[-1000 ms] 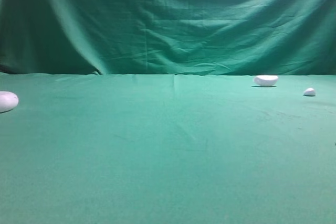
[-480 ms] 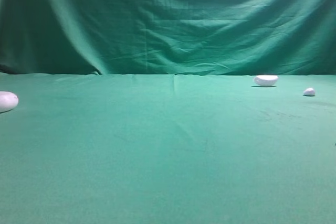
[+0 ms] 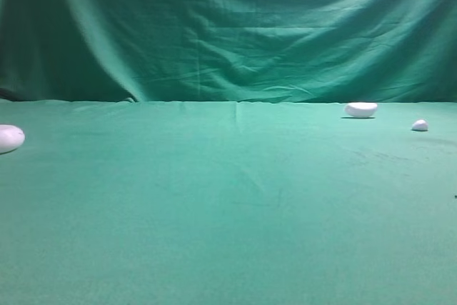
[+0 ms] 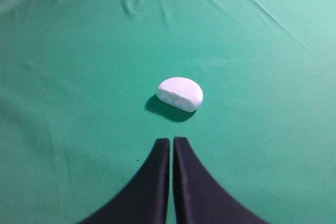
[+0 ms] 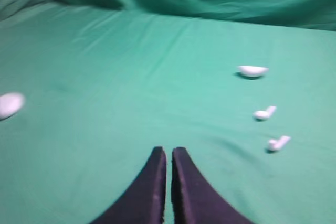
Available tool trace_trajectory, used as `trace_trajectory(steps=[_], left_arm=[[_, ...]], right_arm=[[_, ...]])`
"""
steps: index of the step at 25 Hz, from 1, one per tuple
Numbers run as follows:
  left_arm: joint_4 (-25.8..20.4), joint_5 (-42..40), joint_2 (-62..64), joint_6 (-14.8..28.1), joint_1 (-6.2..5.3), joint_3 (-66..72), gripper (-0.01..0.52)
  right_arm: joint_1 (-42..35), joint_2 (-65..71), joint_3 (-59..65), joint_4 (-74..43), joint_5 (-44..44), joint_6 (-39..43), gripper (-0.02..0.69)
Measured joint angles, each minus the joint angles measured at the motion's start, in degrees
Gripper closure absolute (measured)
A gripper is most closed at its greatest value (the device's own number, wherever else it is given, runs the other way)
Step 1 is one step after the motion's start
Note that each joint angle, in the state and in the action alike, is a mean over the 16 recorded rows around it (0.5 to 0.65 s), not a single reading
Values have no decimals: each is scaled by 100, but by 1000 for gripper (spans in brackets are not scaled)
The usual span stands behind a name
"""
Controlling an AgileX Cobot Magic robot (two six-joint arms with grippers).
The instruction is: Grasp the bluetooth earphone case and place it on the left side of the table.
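Green cloth drapes the backdrop and covers the wide table point(image 3: 228, 212). The smooth white pebble-like bluetooth earphone case point(image 4: 180, 93) lies on the table's left side, just ahead of the left gripper point(image 4: 171, 142), whose black fingers are pressed together. The right gripper point(image 5: 168, 153) is likewise closed.

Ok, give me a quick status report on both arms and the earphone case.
Left pincer shut, empty. Right pincer shut, empty. Bluetooth earphone case lying on the table, just ahead of the left pincer, untouched. Nothing between them.
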Motion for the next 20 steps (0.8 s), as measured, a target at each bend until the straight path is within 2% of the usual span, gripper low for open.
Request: trace_trajectory(steps=[5, 9, 20], left_arm=[[0, 0, 0, 0, 0, 0, 514], [0, 0, 0, 0, 0, 0, 514], [0, 0, 0, 0, 0, 0, 514]], right_arm=[[-947, -766, 942, -3, -450, 0, 665], [-1422, -1251, 1511, 3, -555, 0, 665], [-1815, -1637, 2188, 58, -598, 0, 665]])
